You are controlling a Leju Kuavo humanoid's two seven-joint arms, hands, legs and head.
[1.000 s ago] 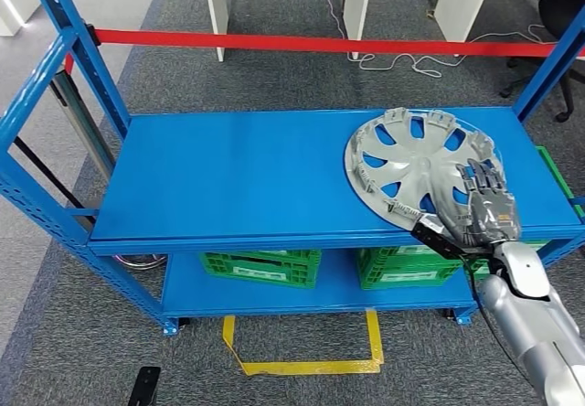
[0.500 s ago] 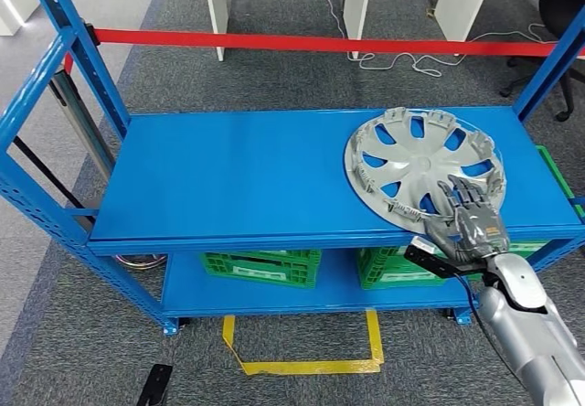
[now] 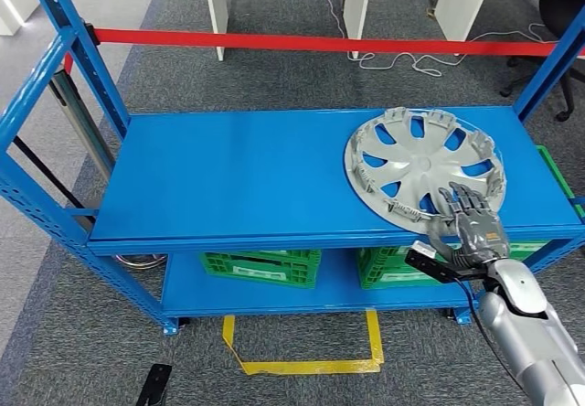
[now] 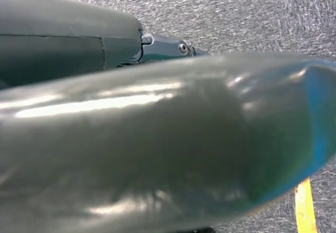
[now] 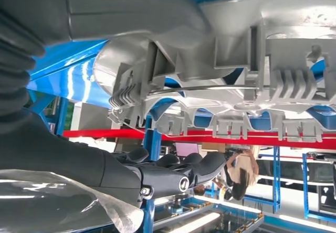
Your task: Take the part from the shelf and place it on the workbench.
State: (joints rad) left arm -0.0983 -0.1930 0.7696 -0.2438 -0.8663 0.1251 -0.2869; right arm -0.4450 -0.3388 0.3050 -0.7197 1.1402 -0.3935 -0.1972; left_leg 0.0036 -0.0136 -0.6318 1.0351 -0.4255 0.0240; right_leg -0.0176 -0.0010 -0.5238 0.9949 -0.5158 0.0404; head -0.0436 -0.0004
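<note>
Reaching for the part, the right hand (image 3: pixel 472 226) hovers at the near rim of the silver hubcap (image 3: pixel 422 161), with its fingers spread and holding nothing. The hubcap lies flat on the top level of the blue shelf (image 3: pixel 241 177), at its right end. The step in hand is the grasp. Next, I think the fingers must close on the rim firmly before any lift, because the thin edge can slip

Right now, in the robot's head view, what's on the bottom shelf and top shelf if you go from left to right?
Left green crate → right green crate → silver wheel cover → robot's right hand.
</note>
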